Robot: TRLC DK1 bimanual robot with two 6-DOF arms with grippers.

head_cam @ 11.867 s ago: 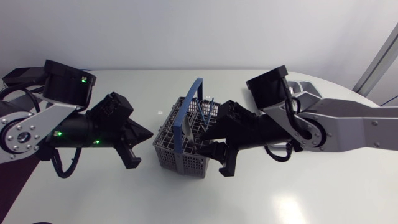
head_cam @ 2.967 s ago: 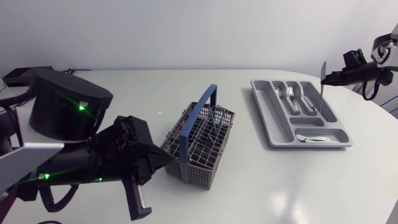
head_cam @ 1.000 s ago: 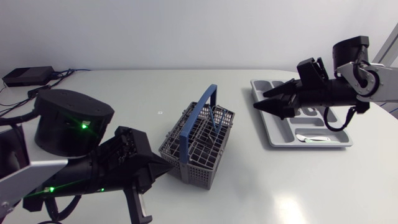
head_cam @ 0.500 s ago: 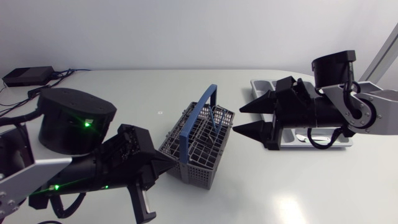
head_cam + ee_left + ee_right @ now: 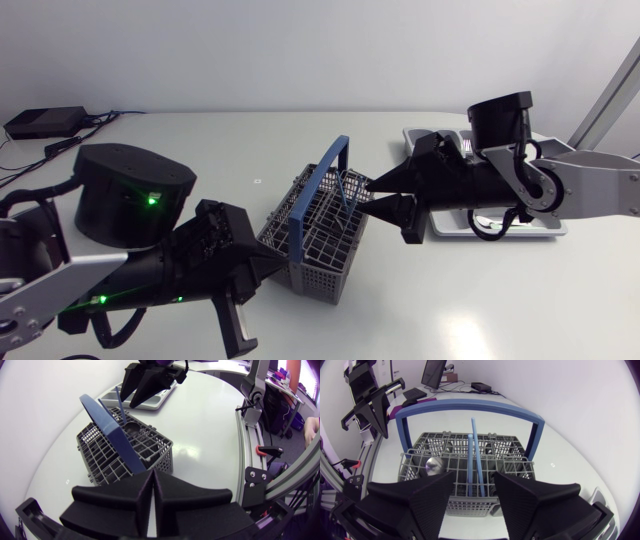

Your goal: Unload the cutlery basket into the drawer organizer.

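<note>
1. Two containers stand on the tabletop point(image 5: 480, 300): the grey wire cutlery basket point(image 5: 310, 240) with its raised blue handle point(image 5: 318, 185), and the grey drawer organizer point(image 5: 552, 228).
2. Inside the basket, two blue-handled utensils point(image 5: 475, 455) stand upright in the compartment straight ahead of the right gripper point(image 5: 378, 198). A spoon point(image 5: 435, 466) shows its silver bowl in a compartment beside them.
3. The organizer lies under and behind the right arm, which hides most of it; its contents cannot be told from here.
4. The right gripper is wide open and holds nothing, its fingertips just at the basket's rim with the blue utensils in line with the gap between them.
5. The left gripper point(image 5: 153, 474) has its fingers pressed together on nothing, its tip just beside the basket's opposite wall; whether it touches cannot be told.
6. Since three seconds ago, the right arm has left the organizer, where it held a knife upright, and has crossed to the basket with an empty gripper. Half a second ago its fingertips were still short of the rim. The basket has not shifted.
7. One small mark point(image 5: 257, 181) on the tabletop beyond the left gripper is too small to read.
</note>
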